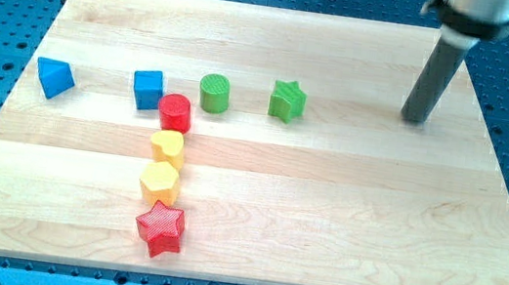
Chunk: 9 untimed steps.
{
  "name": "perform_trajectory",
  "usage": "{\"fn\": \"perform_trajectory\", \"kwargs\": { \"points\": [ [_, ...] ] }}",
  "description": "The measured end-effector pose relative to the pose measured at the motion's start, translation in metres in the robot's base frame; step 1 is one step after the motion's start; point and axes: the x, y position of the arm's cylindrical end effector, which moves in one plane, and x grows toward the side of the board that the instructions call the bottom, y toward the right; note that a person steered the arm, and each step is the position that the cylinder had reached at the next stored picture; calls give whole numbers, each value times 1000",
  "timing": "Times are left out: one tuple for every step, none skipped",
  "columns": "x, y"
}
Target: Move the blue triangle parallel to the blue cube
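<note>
The blue triangle [54, 77] lies at the view's left on the wooden board [323, 220]. The blue cube [148, 88] stands to its right at about the same height in the view, with a gap between them. My tip [416, 120] is moving fast just over the board at the view's upper right, far from both blue blocks.
A red cylinder [175, 111] touches the blue cube's lower right. Below it run a yellow heart [167, 146], a yellow hexagon [160, 181] and a red star [160, 228]. A green cylinder [214, 92] and a green star [288, 101] lie right of the cube.
</note>
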Motion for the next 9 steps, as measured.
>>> {"fn": "perform_trajectory", "kwargs": {
  "points": [
    [-85, -38],
    [-143, -133],
    [-147, -264],
    [-68, -425],
    [4, -515],
    [9, -522],
    [40, -514],
    [58, -501],
    [60, -486]
  ]
}}
